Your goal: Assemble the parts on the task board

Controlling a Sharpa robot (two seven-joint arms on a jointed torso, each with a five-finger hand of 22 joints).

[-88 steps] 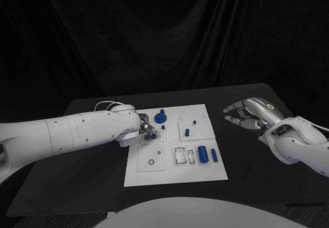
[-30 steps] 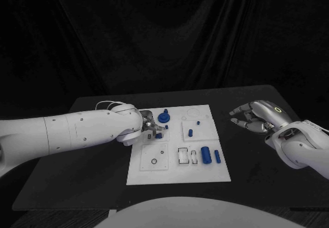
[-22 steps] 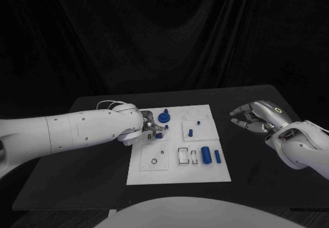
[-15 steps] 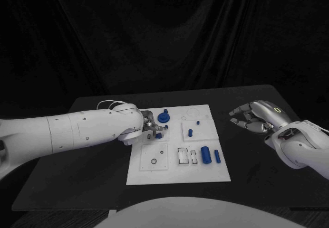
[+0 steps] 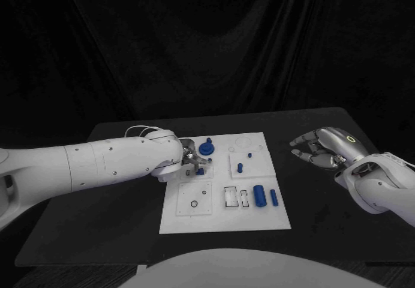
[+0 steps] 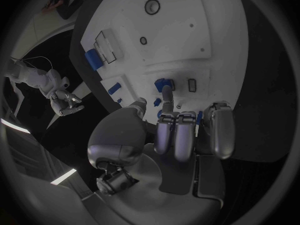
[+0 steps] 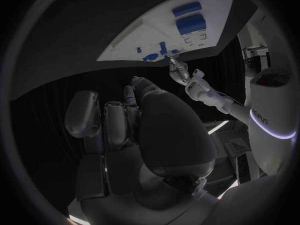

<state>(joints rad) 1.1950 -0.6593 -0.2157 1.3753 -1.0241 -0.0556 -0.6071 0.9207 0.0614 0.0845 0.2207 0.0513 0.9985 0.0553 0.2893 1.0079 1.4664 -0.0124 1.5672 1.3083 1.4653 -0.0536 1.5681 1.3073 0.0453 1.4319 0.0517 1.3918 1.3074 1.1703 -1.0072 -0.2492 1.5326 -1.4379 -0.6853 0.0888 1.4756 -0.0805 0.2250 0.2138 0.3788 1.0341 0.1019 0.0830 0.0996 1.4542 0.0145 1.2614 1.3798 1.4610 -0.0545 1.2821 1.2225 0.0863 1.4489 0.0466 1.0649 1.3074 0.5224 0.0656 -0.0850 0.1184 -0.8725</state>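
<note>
Task board (image 5: 223, 210), left wrist view reveals fingers (image 6: 167, 96) touching a blue part (image 6: 162, 83)

My left robot hand (image 5: 192, 161) reaches forward, fingers curled down; my right robot hand (image 5: 320, 148) hovers, fingers curled, empty.

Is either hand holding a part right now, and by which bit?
Right hand: nothing, fingers curled. Left hand is at a blue part on the board; a hold cannot be told.
</note>
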